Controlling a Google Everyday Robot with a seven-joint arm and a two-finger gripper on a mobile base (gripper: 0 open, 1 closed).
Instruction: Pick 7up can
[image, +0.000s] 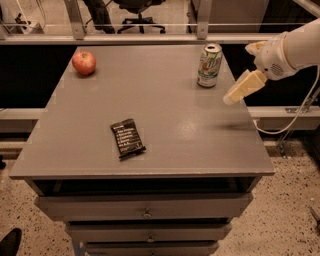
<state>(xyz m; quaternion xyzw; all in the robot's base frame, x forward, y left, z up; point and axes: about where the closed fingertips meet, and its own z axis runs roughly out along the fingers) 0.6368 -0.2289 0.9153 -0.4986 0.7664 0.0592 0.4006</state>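
Note:
The 7up can (209, 65) stands upright near the far right edge of the grey table (165, 125); it is whitish-silver with green and red markings and a silver top. My gripper (238, 75) comes in from the right on a white arm and hovers over the table's right edge, just right of the can and not touching it. Its two cream fingers are spread apart: one finger (243, 86) points down-left towards the table, and the other shows behind the wrist. Nothing is held.
A red apple (84, 62) sits at the far left corner. A black snack bar wrapper (127, 138) lies left of the table's middle. Drawers are below the tabletop. A railing and office chair stand behind. A cable hangs at the right.

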